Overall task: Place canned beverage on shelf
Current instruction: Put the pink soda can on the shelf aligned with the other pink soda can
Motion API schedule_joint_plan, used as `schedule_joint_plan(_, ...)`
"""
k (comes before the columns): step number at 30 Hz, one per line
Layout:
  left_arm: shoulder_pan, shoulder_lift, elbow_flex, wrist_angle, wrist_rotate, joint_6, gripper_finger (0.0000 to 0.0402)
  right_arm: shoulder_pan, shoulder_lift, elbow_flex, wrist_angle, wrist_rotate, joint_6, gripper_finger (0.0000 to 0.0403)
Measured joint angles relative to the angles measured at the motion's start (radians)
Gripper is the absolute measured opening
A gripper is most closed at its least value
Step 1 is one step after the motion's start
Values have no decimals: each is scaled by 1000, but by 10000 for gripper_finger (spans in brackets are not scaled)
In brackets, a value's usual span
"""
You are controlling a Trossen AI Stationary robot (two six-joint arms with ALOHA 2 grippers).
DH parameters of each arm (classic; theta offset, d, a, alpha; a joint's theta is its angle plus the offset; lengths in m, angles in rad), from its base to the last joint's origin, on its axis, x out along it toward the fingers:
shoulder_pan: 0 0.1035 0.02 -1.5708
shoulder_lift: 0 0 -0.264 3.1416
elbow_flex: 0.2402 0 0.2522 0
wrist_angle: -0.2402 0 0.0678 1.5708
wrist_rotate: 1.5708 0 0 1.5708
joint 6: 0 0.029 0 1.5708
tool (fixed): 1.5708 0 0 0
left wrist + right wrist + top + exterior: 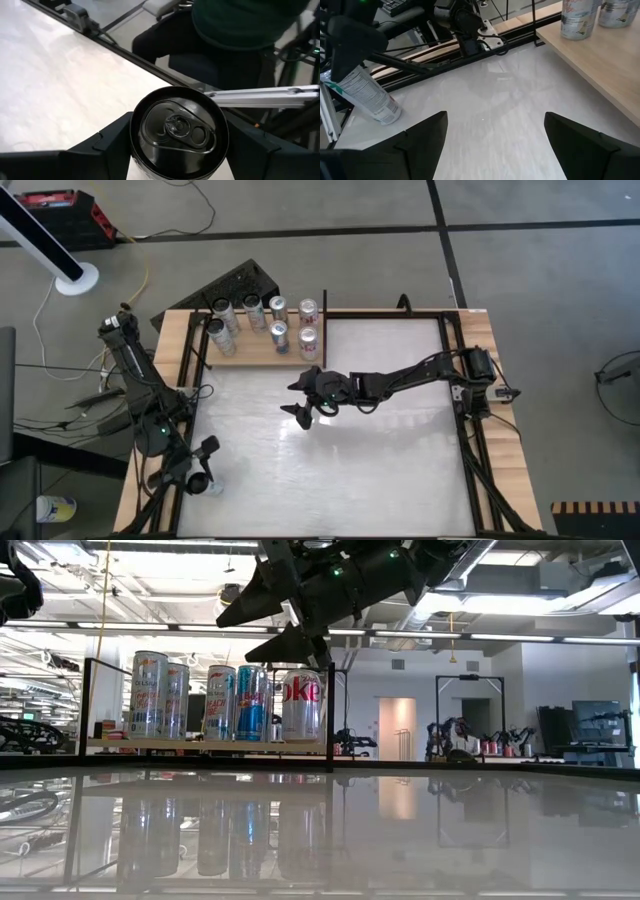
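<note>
Left gripper (203,472): at the near left corner of the white tabletop (380,470), holding a tilted can.
Left jaws: fingers (100,145) set on either side of the can, closed against its wall.
Can at left gripper (179,131): black top with pull tab facing the left wrist camera, white body (367,95) with print seen from the right wrist; held tilted, well apart from the shelf.
Right gripper (305,402): hanging above the middle of the tabletop, just in front of the shelf, touching nothing.
Right jaws: wide apart, nothing between them, only bare tabletop below.
Shelf (262,352): pale wooden board at the far left of the table, thin black upright (331,715) at its right end.
Cans on shelf: seven, upright, in two rows; a white and red can (301,705) nearest the upright, a blue can (251,703) beside it, a silver one (149,694) at the other end.
Person: dark green top and dark trousers (240,30) seated beyond the table edge, seen past the left gripper.
</note>
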Motion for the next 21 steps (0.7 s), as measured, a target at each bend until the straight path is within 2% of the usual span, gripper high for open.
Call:
schedule_joint_plan(9,0,-32,34,-32,-87,58,235,0,0,0,0,0,0,356)
schedule_joint_plan(12,10,-59,61,-58,-144,94,235,0,0,0,0,0,0,356)
schedule_joint_plan(21,133,-130,97,-67,-310,143,235,0,0,0,-3,0,-46,356)
